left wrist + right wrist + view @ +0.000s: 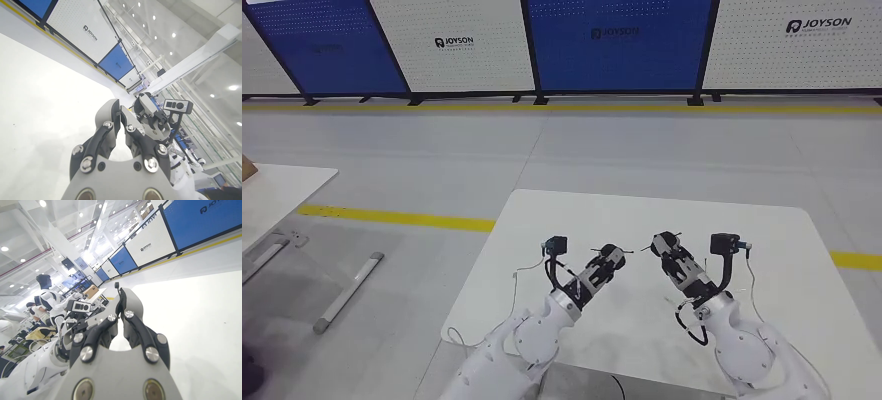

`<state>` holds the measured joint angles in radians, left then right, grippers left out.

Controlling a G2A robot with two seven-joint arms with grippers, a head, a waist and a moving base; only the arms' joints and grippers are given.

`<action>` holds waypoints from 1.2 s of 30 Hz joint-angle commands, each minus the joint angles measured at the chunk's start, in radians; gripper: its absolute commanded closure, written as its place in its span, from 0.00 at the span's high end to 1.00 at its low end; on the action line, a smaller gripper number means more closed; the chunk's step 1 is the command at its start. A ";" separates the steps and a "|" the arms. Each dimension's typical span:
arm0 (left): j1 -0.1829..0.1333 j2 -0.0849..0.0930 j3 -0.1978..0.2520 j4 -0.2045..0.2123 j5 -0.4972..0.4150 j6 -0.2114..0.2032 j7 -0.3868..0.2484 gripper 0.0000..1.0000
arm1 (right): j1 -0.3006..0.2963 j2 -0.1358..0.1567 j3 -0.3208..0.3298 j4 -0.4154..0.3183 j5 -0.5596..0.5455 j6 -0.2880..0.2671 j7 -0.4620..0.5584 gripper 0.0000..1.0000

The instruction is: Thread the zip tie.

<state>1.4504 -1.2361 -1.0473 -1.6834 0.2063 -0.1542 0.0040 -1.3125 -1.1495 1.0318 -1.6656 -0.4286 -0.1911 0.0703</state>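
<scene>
Right fingers point(132, 302) tight on zip tie point(117, 285), head past their tips; left fingers point(105, 114) likewise.

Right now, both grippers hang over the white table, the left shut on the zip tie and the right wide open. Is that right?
Not quite: the right gripper is shut too. The right wrist view shows it clamped on the black zip tie, the head poking past its tips. The left gripper is shut on the tie, both over the table.
</scene>
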 commanded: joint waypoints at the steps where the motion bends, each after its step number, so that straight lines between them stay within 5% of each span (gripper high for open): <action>1: -0.002 0.001 -0.014 0.004 -0.067 -0.016 -0.046 0.00 | 0.000 0.000 0.000 0.000 0.000 0.000 0.000 0.00; 13: -0.003 0.002 -0.023 0.007 -0.082 -0.022 -0.057 0.00 | -0.002 0.000 0.000 -0.001 -0.002 0.002 -0.001 0.00; 20: -0.003 0.002 -0.023 0.007 -0.082 -0.022 -0.057 0.00 | -0.029 -0.013 -0.023 -0.024 -0.078 0.047 -0.072 0.00; 36: -0.003 0.002 -0.023 0.007 -0.082 -0.022 -0.057 0.00 | -0.026 -0.021 -0.025 -0.021 -0.056 0.023 -0.078 0.00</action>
<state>1.4475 -1.2338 -1.0699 -1.6762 0.1242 -0.1758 -0.0532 -1.3411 -1.1689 1.0088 -1.6903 -0.4880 -0.1598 -0.0033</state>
